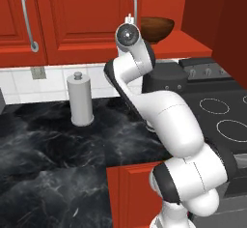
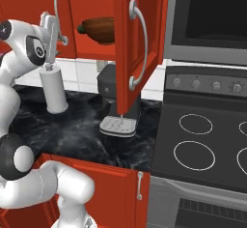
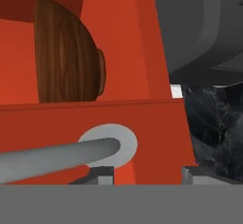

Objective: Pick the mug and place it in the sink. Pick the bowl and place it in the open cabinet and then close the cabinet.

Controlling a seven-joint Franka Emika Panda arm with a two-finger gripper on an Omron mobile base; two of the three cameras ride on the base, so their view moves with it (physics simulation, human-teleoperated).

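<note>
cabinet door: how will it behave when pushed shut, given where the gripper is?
The cabinet door looks like a rigid panel, so it should swing, not flex. The gripper sits near the closed neighbouring door's handle; pushing there probably won't move the open door. The bowl seems clear.

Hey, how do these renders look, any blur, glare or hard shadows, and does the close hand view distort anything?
Left base view: sharp, flat light, soft sheen on the arm, the bowl evenly lit. Right base view: crisp, no glare on the cabinet door. Hand view: the door handle looms large and the bowl appears turned on its side; no blur.

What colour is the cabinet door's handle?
Silver-grey: the handle curves down the red cabinet door, clearest in the right base view.
</note>
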